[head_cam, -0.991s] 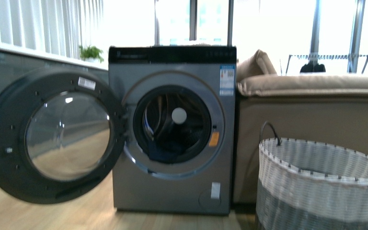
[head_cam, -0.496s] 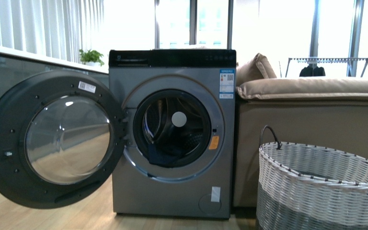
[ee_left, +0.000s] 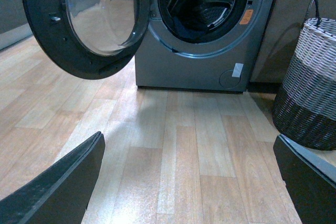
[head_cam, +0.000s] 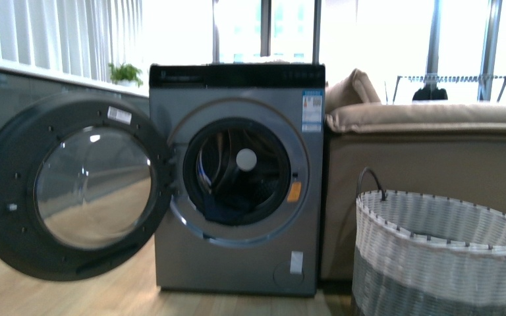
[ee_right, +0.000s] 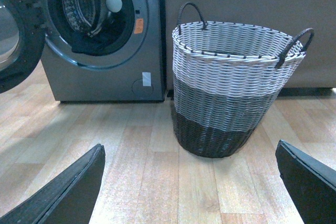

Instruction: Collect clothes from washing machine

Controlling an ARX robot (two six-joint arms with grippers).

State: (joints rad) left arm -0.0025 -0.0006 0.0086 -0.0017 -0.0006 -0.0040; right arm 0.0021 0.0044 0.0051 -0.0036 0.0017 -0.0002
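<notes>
Chest cam faces the washing machine point(head_cam: 237, 263) straight on, fairly near. My wrist cams hang low over the floor point(ee_left: 184, 145), looking forward: left toward it, right toward the basket point(ee_right: 231, 77). All three catch both.

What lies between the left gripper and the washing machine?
Only bare wooden plank floor, seen in the left wrist view, between the open left gripper and the silver-grey front-loading washing machine.

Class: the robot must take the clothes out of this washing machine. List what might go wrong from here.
1. The open door stands wide on the left; the left gripper might knock it reaching in.
2. The clothes lie low at the mouth of the drum and could drop to the floor short of the basket.
</notes>
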